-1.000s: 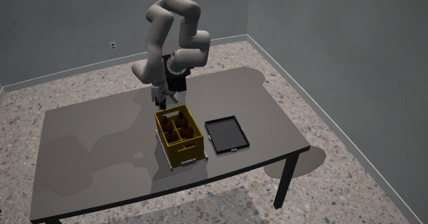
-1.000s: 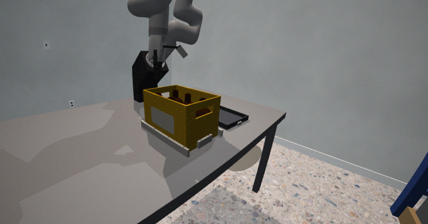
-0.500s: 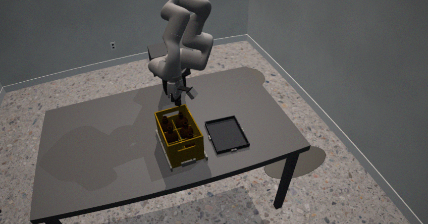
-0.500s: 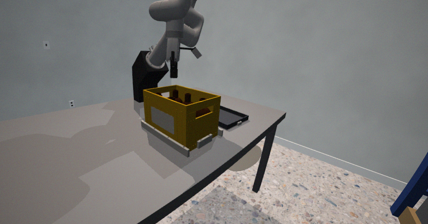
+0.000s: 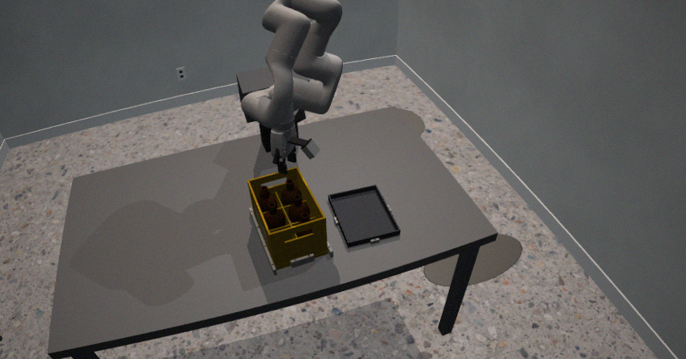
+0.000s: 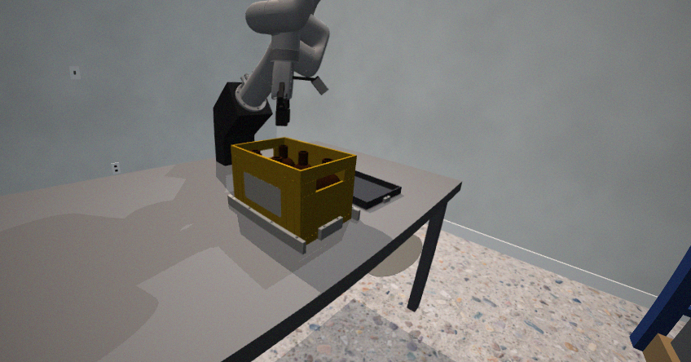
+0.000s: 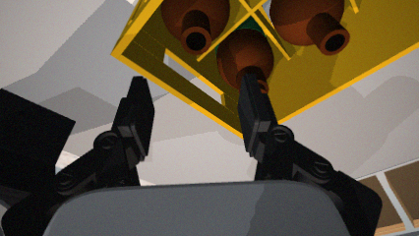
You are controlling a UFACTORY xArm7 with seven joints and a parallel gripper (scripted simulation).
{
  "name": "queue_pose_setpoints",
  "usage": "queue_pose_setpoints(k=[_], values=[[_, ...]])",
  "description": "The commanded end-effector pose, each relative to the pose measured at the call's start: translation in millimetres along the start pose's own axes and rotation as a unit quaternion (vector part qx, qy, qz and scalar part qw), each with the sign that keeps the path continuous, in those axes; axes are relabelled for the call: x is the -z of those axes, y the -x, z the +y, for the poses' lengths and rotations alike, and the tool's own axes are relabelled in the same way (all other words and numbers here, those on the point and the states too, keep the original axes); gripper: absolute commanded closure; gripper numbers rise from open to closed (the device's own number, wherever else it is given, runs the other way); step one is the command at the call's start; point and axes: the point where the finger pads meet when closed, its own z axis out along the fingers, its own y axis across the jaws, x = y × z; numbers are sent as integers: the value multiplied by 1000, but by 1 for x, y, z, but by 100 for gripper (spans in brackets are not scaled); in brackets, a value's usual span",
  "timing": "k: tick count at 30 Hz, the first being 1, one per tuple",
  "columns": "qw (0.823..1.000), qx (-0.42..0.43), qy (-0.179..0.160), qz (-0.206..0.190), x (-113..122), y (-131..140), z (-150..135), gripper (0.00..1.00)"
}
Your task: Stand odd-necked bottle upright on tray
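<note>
A yellow crate stands on the dark table and holds several brown bottles upright in its cells. It also shows in the exterior view, with bottle necks showing inside, below the rim. A black tray lies flat just right of the crate and is empty. My gripper hangs open and empty above the crate's far edge, clear of the bottles. In the wrist view its fingers stand apart, with three bottle mouths below them inside the crate.
The crate sits in a grey base frame on the table. The arm's black base block stands behind the crate. The table's edge runs close to the tray's near side.
</note>
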Motion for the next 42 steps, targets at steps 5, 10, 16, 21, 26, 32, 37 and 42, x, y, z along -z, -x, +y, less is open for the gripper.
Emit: queue_pose_setpoints(k=[5,10,16,21,26,32,37,42], values=[[1000,0,1,0,0,0,1,35],[1000,0,1,0,0,0,1,35],[1000,0,1,0,0,0,1,35],[1000,0,1,0,0,0,1,35],[1000,0,1,0,0,0,1,35],[1000,0,1,0,-1,0,1,35],[1000,0,1,0,-4,0,1,35],[1000,0,1,0,-8,0,1,35]])
